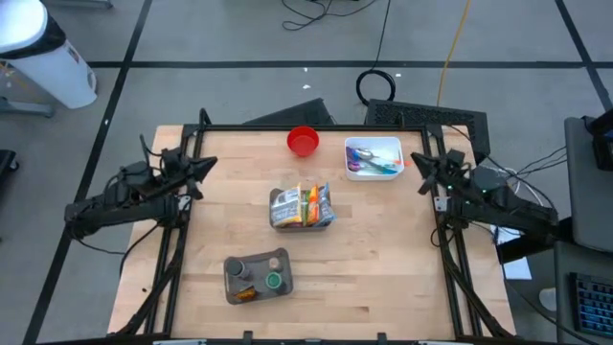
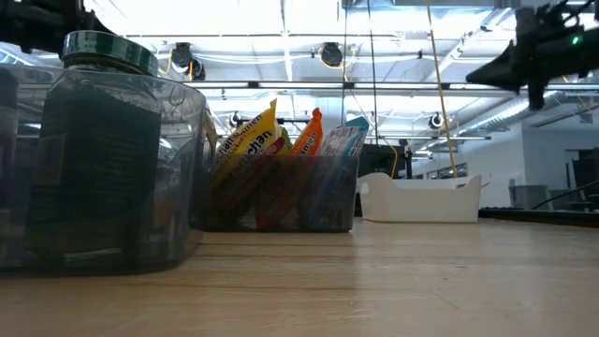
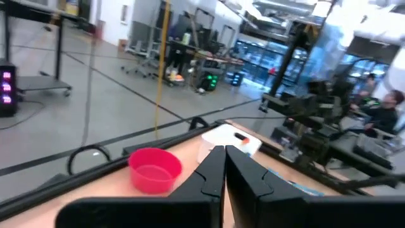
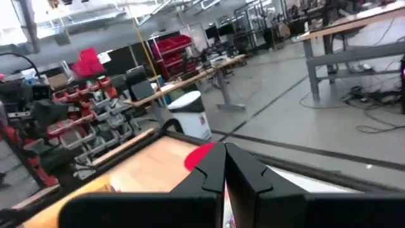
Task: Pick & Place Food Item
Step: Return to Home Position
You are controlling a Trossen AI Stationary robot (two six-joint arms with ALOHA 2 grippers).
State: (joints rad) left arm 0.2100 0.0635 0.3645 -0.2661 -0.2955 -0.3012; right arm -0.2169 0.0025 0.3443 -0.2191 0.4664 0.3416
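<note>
At the left and right edges of the bench point(image 1: 383, 249), I am hovering my left gripper point(image 3: 224, 152) and right gripper point(image 4: 225, 147), both pinched closed and empty. The green bottle point(image 1: 274, 282) is sitting in the near bin point(image 1: 259, 254); I judge homing nearly done, needing only settling.

Two bins point(image 1: 273, 208) point(image 1: 259, 261), one bowl point(image 1: 303, 141), one tray point(image 1: 374, 141)

Red bowl point(image 1: 303, 141) near far edge of wooden table point(image 1: 383, 240); white tray point(image 1: 395, 146) beside it.
</note>
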